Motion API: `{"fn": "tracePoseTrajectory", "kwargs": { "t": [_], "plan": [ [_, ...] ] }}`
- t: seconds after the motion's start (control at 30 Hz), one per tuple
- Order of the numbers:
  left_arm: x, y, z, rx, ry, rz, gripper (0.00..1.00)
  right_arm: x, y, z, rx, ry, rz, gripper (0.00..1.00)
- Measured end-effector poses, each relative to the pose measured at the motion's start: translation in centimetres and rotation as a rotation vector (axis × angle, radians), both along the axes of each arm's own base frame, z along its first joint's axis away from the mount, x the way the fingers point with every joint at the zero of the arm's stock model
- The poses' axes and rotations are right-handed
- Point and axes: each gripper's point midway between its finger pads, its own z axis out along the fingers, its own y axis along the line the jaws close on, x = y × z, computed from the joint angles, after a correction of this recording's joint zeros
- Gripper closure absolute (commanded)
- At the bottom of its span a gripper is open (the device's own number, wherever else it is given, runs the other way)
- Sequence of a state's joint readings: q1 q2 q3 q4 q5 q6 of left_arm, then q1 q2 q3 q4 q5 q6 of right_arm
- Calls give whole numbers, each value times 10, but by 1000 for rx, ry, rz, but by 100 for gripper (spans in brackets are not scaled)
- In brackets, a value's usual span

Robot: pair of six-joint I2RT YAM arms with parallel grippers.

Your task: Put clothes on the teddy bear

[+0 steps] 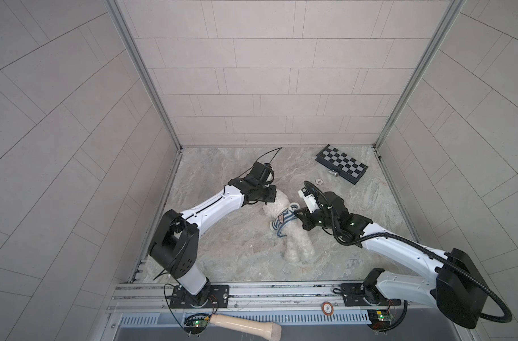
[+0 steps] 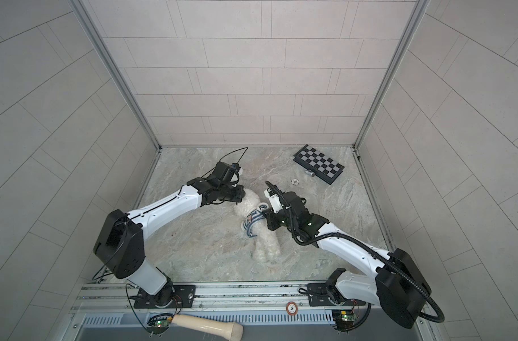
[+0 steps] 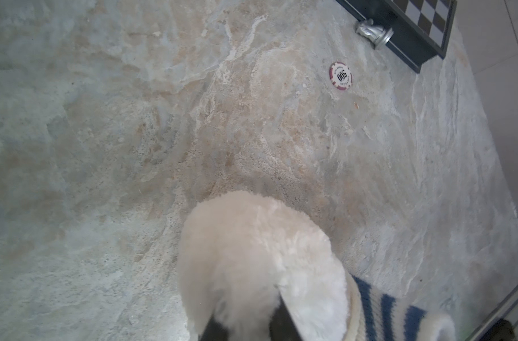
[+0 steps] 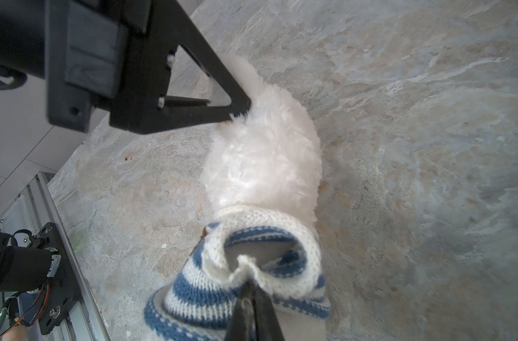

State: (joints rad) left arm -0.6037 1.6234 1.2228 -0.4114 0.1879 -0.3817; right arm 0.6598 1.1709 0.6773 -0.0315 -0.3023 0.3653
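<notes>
The teddy bear (image 1: 299, 251) lies on the stone-patterned table, its head (image 4: 263, 153) toward the back and its legs toward the front. A navy-and-white striped shirt (image 1: 283, 223) is bunched around its neck and chest. My left gripper (image 3: 246, 319) sits at the head, and fur fills the narrow gap between its dark fingers (image 3: 281, 321). It shows in both top views (image 2: 241, 200). My right gripper (image 4: 249, 289) is shut on the shirt's knitted edge (image 4: 252, 236) and shows in a top view (image 1: 296, 213). The bear's face is hidden.
A folded chessboard (image 1: 342, 164) lies at the back right, with a silver chess piece (image 3: 373, 29) against its edge. A poker chip (image 3: 340, 76) lies just beyond the bear's head. A wooden club (image 1: 246, 324) and another chip (image 1: 327, 308) rest by the front rail. Tiled walls enclose three sides.
</notes>
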Motion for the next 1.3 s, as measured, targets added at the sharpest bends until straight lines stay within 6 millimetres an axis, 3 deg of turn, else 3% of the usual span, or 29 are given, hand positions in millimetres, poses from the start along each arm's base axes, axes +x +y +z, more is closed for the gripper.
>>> {"fn": "tracePoseTrajectory", "kwargs": {
  "t": [0.03, 0.23, 0.67, 0.83, 1.0, 1.17, 1.3],
  "plan": [
    [1, 0, 1, -3, -4, 5, 99, 0, 0, 0, -7, 0, 2, 100],
    [1, 8, 4, -8, -31, 49, 100, 3, -1, 11, -41, -21, 8, 100],
    [1, 49, 19, -30, -103, 240, 100, -4, 1, 23, -122, -43, 62, 100],
    [-4, 62, 11, -25, -110, 308, 100, -13, 2, 26, -137, -52, 83, 100],
    [-5, 70, 6, -24, -112, 358, 100, -16, -1, 24, -145, -51, 80, 100],
    [-5, 76, 14, -39, -142, 392, 100, -19, -5, 18, -148, -39, 72, 100],
    [-7, 80, 20, -55, -163, 413, 100, -23, -2, 26, -109, -55, 77, 100]
  ]
}}
